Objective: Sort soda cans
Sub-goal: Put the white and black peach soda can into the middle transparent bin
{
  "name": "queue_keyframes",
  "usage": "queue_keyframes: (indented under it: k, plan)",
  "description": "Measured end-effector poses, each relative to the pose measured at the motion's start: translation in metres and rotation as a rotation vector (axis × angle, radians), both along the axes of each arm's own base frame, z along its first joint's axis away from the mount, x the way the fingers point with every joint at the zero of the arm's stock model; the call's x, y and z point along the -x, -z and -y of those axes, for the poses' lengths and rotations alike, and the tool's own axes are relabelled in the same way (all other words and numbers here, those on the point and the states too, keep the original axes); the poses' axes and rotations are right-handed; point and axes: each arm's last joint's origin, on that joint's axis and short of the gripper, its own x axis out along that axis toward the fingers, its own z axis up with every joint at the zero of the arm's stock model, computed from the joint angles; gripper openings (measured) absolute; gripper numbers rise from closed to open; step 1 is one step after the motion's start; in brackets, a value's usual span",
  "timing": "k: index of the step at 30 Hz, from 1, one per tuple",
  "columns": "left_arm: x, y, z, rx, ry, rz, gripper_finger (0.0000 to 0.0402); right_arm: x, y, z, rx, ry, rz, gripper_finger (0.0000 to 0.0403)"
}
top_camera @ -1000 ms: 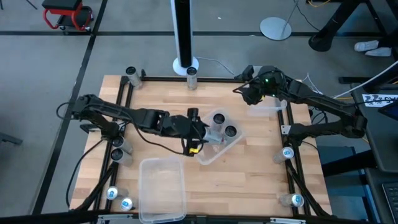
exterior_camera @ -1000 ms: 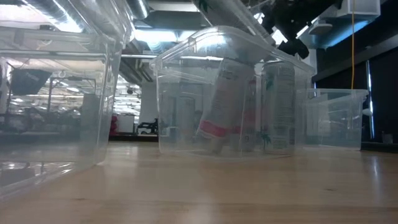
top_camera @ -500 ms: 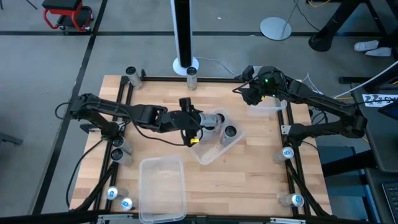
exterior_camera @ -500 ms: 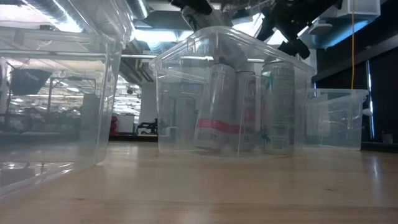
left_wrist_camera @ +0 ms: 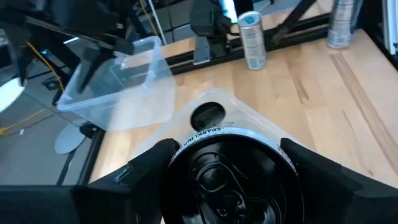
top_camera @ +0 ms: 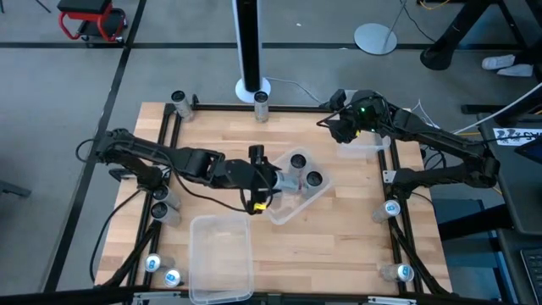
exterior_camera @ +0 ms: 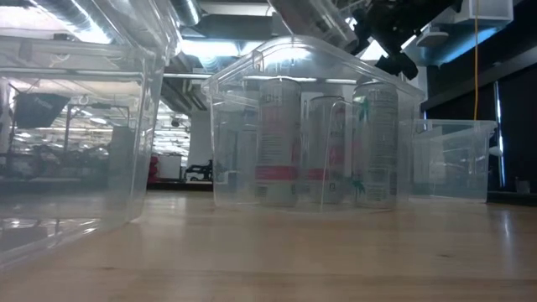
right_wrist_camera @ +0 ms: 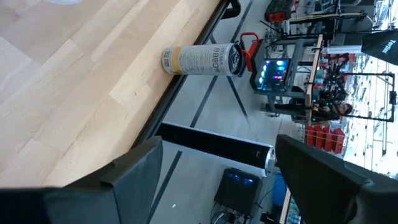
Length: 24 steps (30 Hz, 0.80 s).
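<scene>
A clear bin (top_camera: 298,199) sits mid-table and holds three upright soda cans with dark tops, seen through its wall in the low view (exterior_camera: 277,143). My left gripper (top_camera: 282,180) is well above this bin, coming from the table's left, and is shut on another can (left_wrist_camera: 233,180). The three cans (top_camera: 297,161) (top_camera: 314,179) stand below it on the bin floor. My right gripper (top_camera: 343,127) hangs open over the far right corner, by a second clear bin (top_camera: 362,146). It holds nothing. My left gripper pinches the dark-topped can between its two fingers (left_wrist_camera: 146,165), on the side wall just below the rim (left_wrist_camera: 186,146). The fingers come from the table's left, slanting down. The can is tilted in the air, and its base (exterior_camera: 277,201) is higher than the cans on the bin floor.
A third, empty clear bin (top_camera: 222,257) lies near the front edge. More cans stand around the table frame: two at the far edge (top_camera: 180,102) (top_camera: 261,100), several along the left side (top_camera: 161,203) (top_camera: 153,263), and two on the right (top_camera: 391,208) (top_camera: 404,272). A white post base (top_camera: 252,85) stands behind.
A can inside the middle bin has gone from leaning over to standing upright. The left gripper swung toward the far edge and came back, staying shut on its own can. The other two cans in the bin stayed put.
</scene>
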Motion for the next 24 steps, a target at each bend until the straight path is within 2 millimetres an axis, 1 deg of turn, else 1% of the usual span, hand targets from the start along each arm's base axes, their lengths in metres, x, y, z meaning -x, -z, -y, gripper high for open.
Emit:
queue_keyframes:
  k: [7,12,17,24]
  plan:
    - [-0.016,0.019,-0.003,-0.016,-0.017,-0.05,0.0253,0.0,0.0,0.0,0.0,0.0,0.0,0.0312]
    - [-0.023,0.033,-0.002,-0.028,-0.021,-0.105,0.0253,0.0,0.0,0.0,0.0,0.0,0.0,0.0312]
    - [-0.029,0.041,0.0,-0.003,0.021,-0.132,0.0253,0.0,0.0,0.0,-0.001,0.0,0.0,0.0312]
    - [-0.039,0.056,0.002,-0.001,0.025,-0.156,0.0253,0.0,0.0,0.0,-0.004,0.001,0.0,0.0312]
